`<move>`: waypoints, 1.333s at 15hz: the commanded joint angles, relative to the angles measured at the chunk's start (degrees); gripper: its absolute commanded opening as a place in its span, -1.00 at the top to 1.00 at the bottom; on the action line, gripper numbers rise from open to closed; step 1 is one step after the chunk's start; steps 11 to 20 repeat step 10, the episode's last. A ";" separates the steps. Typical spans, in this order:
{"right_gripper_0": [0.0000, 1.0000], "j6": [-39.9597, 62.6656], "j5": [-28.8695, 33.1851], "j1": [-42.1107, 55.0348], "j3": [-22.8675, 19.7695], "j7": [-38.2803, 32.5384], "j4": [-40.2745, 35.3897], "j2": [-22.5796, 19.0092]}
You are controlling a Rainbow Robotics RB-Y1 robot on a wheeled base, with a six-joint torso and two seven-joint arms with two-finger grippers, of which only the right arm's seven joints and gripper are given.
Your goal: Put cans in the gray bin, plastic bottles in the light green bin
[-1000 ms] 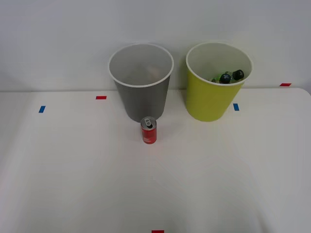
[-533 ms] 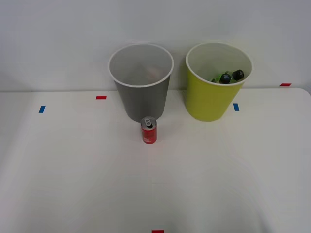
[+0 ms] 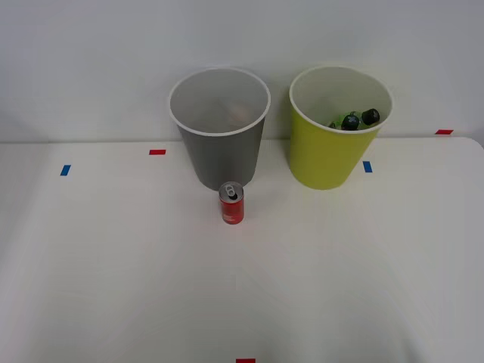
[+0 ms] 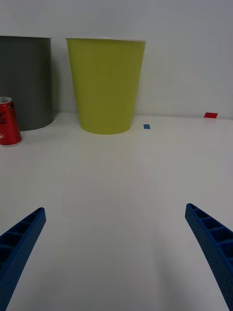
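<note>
Red can [image 3: 232, 203], small w/ a silver top, stands upright on the white table [image 3: 113, 287], just in front of the gray bin [image 3: 219, 128] and very close to its base. Gray bin and light green bin [image 3: 339, 128] stand side by side at the far edge by the wall, a small gap between them. Inside the green one, dark bottle caps [image 3: 358, 118] and a bit of bright green peek over the rim, so the plastic bottles [image 3: 349, 121] are already in there. Something pale and reddish lies deep in the gray bin, can't tell what.

Right gripper [image 4: 116, 257] hangs low over the table, fingers [image 4: 22, 238] spread wide, nothing between them, just bare tabletop. From the gripper, the green bin is ahead and a bit to its left, well apart. Gray bin [image 4: 24, 80] sits further left of that. Can [image 4: 8, 121] is ahead too, far off to the gripper's left, in front of the gray bin. Small blue tape mark [image 4: 146, 127] lies on the table beside the green bin; a red mark [image 4: 210, 115] is off to the gripper's right, near the wall.
</note>
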 commanded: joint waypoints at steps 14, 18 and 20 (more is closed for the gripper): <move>-1.00 0.00 0.00 0.00 0.00 0.00 0.00 0.00; -1.00 0.00 0.00 0.00 0.00 0.00 0.00 0.00; -1.00 0.00 0.00 0.00 0.00 0.00 0.00 0.00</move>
